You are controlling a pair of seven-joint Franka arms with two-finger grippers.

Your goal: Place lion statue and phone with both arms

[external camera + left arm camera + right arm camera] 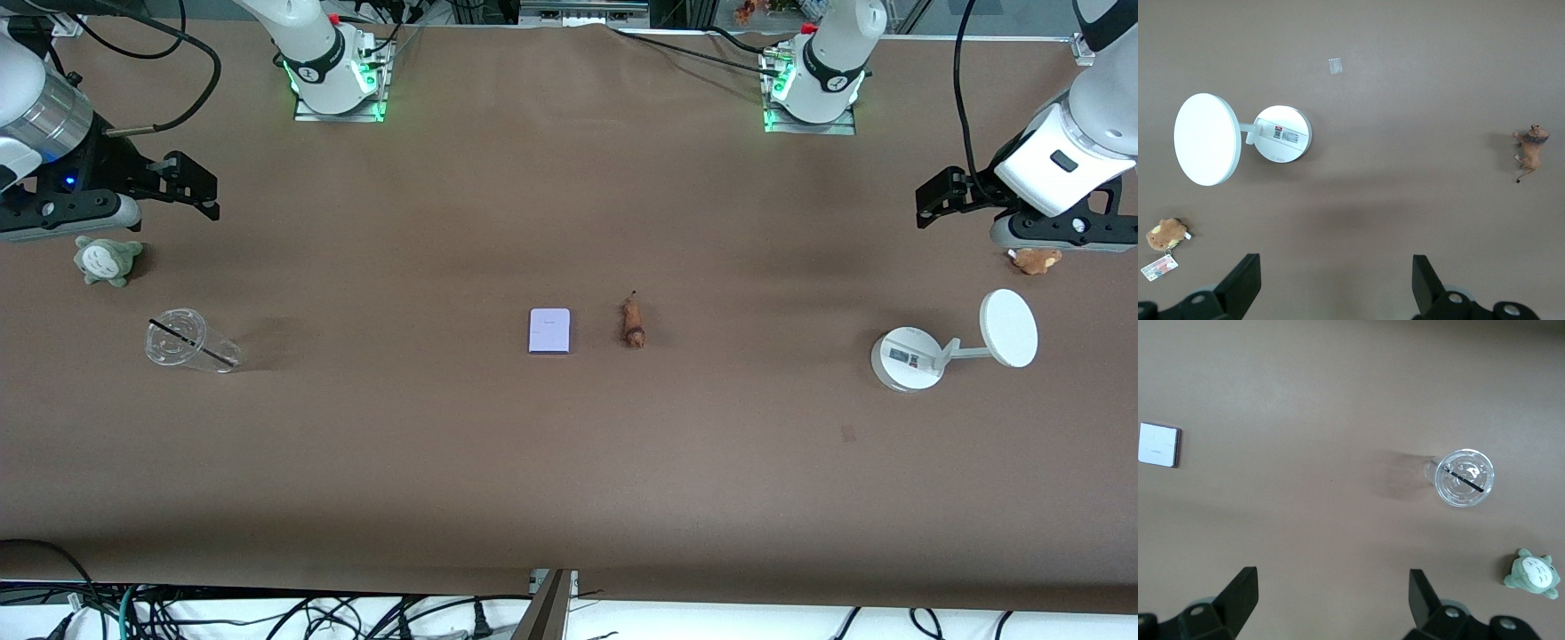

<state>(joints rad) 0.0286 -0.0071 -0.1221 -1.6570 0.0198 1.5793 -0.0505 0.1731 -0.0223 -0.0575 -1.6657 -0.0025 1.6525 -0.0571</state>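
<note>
The lion statue (632, 323), small and reddish-brown, lies on the brown table near its middle; it also shows in the left wrist view (1530, 152). The pale lavender phone (549, 331) lies flat beside it, toward the right arm's end, and shows in the right wrist view (1159, 445). My left gripper (935, 197) is open and empty, up over the left arm's end of the table, above bare cloth in its wrist view (1336, 283). My right gripper (194, 185) is open and empty over the right arm's end, also above bare cloth (1333, 600).
A white round stand with a disc on an arm (951, 346) and a tan plush toy (1036, 260) sit at the left arm's end. A clear lidded cup with a black straw (188, 341) and a grey-green plush creature (107, 260) sit at the right arm's end.
</note>
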